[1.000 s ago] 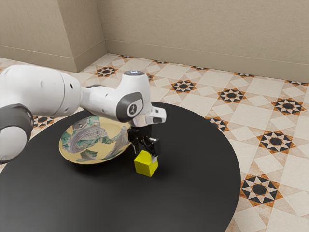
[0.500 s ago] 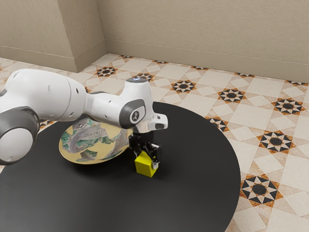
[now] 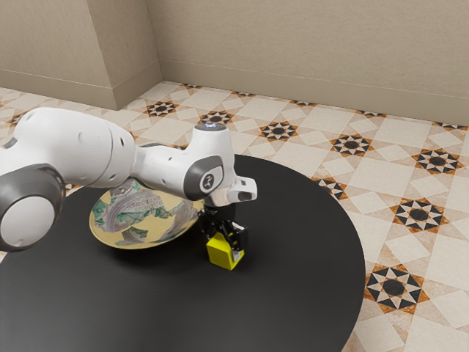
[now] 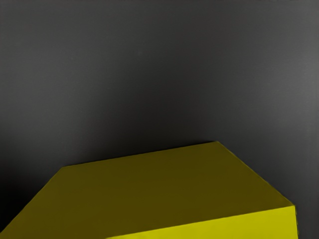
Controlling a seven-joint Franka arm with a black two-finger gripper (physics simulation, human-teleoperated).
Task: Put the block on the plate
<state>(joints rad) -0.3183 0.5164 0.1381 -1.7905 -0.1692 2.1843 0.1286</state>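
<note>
The black gripper point(image 3: 225, 232) is low over the table, right at the yellow block point(image 3: 220, 253), and covers part of the block's top and far side. Whether it grips the block cannot be made out. In the wrist view the block point(image 4: 164, 191) lies close under the hand, its top dark and one side bright yellow. A wide patterned plate point(image 3: 107, 236) in cream, green and grey stands beside the block, toward the exterior view's left; the block is outside its rim.
The round black table point(image 3: 300, 220) carries both things, with its curved edge toward the exterior view's right. The white arm point(image 3: 80, 150) reaches over the plate's far side. Patterned floor tiles and a beige wall lie beyond.
My hand has come down and toward the exterior view's right, closer around the block. The block has shifted slightly the same way; the plate has stayed put.
</note>
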